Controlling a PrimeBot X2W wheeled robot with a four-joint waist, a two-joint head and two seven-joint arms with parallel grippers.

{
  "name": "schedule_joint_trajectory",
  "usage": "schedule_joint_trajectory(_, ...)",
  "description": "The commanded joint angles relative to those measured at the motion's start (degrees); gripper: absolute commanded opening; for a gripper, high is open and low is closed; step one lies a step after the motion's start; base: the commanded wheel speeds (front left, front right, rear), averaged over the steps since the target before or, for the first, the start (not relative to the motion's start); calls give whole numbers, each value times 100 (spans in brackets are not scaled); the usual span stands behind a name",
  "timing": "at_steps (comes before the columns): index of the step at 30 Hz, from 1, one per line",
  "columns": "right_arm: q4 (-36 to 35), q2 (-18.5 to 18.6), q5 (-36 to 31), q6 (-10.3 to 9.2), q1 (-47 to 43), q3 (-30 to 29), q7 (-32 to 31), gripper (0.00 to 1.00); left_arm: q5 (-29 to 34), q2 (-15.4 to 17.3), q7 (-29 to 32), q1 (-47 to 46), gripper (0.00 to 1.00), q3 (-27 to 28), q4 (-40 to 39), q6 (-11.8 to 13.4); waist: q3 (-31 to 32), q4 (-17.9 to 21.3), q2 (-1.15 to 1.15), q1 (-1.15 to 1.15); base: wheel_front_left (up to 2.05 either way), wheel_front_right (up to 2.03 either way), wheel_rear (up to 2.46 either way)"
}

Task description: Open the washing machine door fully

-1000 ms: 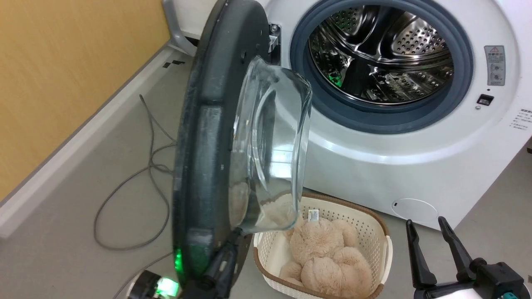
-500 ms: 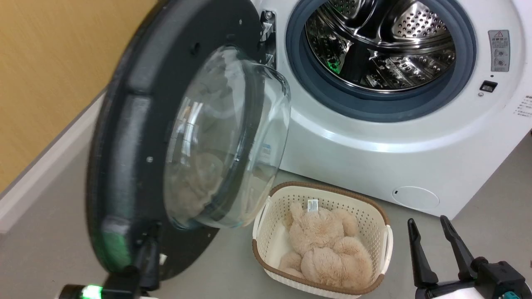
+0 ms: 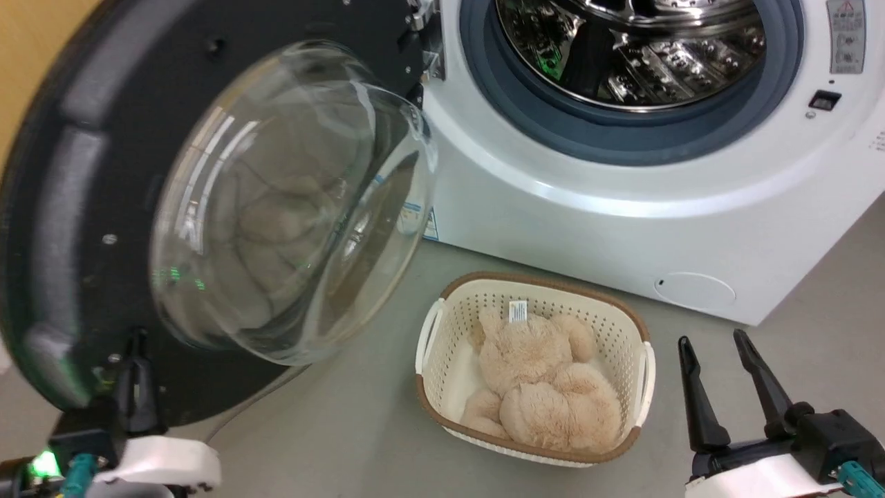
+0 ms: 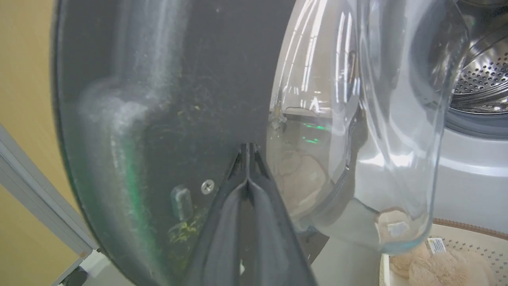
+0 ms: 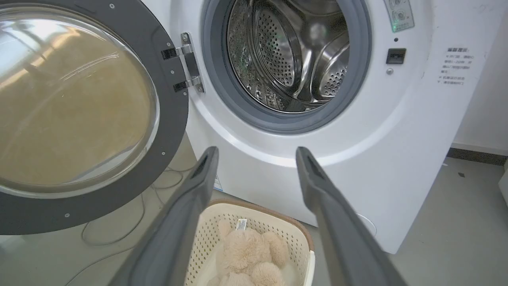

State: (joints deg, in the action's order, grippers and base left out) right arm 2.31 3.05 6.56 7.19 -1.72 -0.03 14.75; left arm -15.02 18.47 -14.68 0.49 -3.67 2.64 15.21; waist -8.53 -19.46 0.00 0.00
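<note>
Left gripper: fingers pressed together with nothing between them, tips against the black inner face of the washing machine door, low on its ring beside the glass bowl.
Right gripper: fingers spread apart, holding nothing, over the floor right of the basket.
Basket: cream with a brown rim, on the floor, a beige plush toy inside.
Door: swung wide on its hinge left of the drum, inner side facing the robot.
Washing machine: white, behind the basket, steel drum exposed inside the grey gasket.
</note>
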Motion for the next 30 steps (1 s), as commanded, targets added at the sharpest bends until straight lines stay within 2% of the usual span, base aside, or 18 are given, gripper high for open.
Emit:
schedule_joint_trajectory(1,-19,-17,-57,30,77,-66,25,100,-89,-5,-24,-160,0,171,113,64,-90,56,0,0,0,0,0)
schedule_joint_trajectory(7,-18,-17,-78,30,106,-136,25,100,-218,-32,-29,-434,0,599,321,38,-203,121,0,0,0,0,0)
schedule_joint_trajectory(14,2,-17,-116,30,213,-119,25,100,-247,-71,-30,-837,0,1238,710,-118,-314,255,0,0,0,0,0)
schedule_joint_trajectory(30,3,-17,-167,30,288,-163,25,100,-199,-96,-31,-1517,0,2103,1749,-570,-408,420,0,0,0,0,0)
